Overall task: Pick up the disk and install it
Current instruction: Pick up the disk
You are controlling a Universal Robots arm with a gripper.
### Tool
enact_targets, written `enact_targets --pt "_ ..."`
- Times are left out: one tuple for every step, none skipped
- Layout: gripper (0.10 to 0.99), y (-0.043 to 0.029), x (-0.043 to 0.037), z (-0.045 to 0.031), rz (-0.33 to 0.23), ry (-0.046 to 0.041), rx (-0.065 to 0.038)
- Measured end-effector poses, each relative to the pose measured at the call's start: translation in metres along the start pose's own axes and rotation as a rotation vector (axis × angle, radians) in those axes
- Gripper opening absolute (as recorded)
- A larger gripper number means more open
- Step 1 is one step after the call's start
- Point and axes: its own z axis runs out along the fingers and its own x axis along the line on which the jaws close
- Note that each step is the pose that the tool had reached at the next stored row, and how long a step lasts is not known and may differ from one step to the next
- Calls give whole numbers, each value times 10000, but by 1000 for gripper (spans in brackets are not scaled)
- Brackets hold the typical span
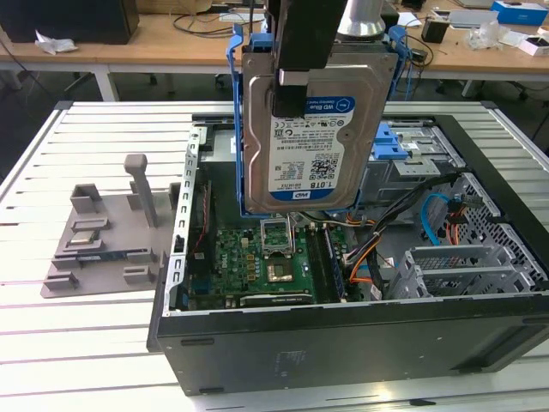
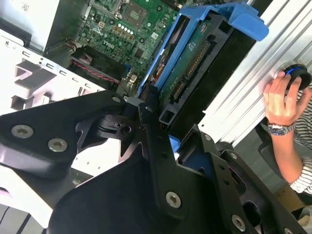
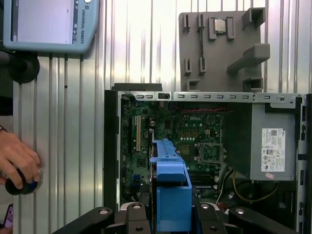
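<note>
Since the gripper pinches the disk upright over the case, doing this well likely means a firm, square grip and rails clear of the cables.

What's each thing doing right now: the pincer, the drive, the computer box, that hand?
pincer, shut on the disk.
disk, upright, held above the case, not yet installed.
computer case, cover off, circuit board exposed.
hand, resting on a round black knob.
</note>
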Motion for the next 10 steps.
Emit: enact_targets --pt "365 -16 0 0 3 0 0" --pt "365 -35 0 -1 2 1 0" --pt "365 -54 1 -1 1 1 0" --pt "365 -110 2 0 2 0 0" --pt "365 -146 3 -1 3 0 0" --pt "365 -192 3 -1 2 1 0" --pt "365 -210 3 -2 2 1 -1" --pt "365 -234 4 -2 2 1 -1" --pt "365 -258 4 -1 2 1 -1" --pt "365 -282 5 -1 2 0 -1"
